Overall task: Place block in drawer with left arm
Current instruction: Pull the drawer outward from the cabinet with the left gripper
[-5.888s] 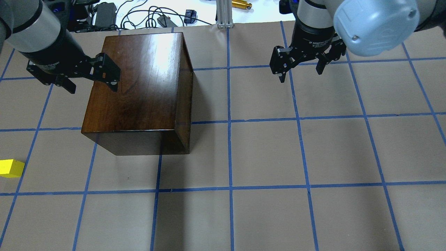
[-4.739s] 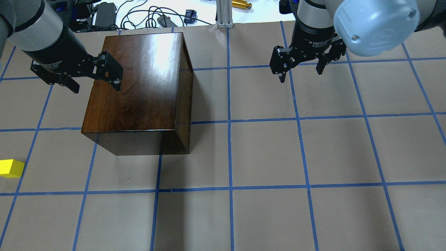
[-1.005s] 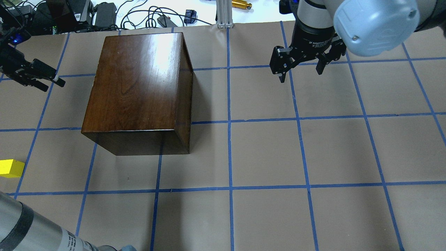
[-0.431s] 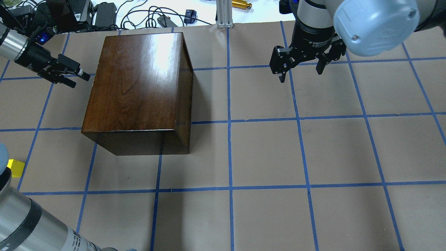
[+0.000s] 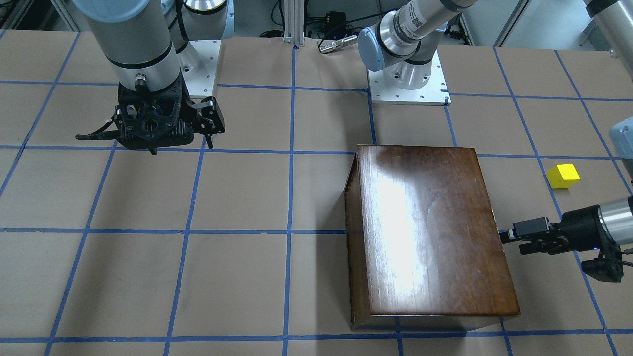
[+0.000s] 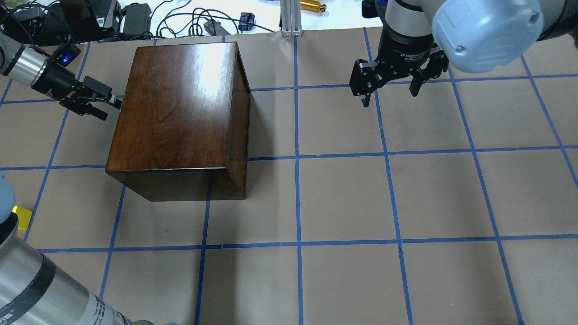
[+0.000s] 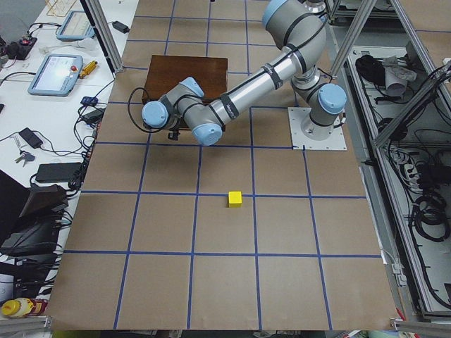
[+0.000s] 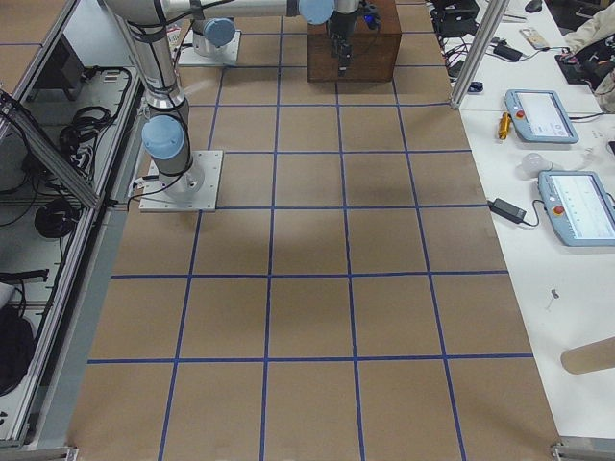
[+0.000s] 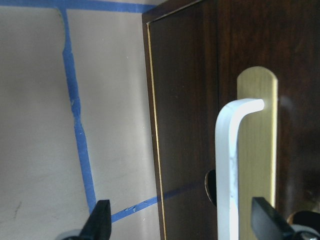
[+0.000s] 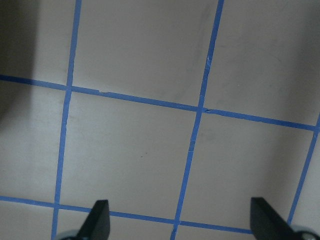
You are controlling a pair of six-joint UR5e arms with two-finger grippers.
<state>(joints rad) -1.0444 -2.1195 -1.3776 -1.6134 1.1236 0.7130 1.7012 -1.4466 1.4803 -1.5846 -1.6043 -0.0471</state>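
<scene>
The glossy dark brown box (image 6: 180, 108) stands at the table's left with its drawer shut. In the left wrist view the drawer's dark front panel (image 9: 185, 100) fills about the right half of the frame, with a pale bent handle (image 9: 227, 165) on a brass plate. My left gripper (image 6: 111, 108) is open, low and tilted steeply down, its tips at that face, one finger on each side of the handle (image 9: 182, 225). The yellow block (image 5: 563, 176) lies on the paper apart from the box, behind the left arm; my left elbow partly hides it in the overhead view (image 6: 21, 216). My right gripper (image 6: 389, 97) hangs open and empty.
Brown paper with a blue tape grid (image 6: 298, 158) covers the table. The left arm's elbow and forearm (image 6: 40, 289) reach over the near left corner. Cables and adapters (image 6: 180, 20) lie past the far edge. An aluminium post (image 6: 289, 18) stands at the back middle.
My left gripper left the box's top, swung out left, dropped low and moved back in to the box's left face. The left elbow now covers part of the block. The right arm has not moved.
</scene>
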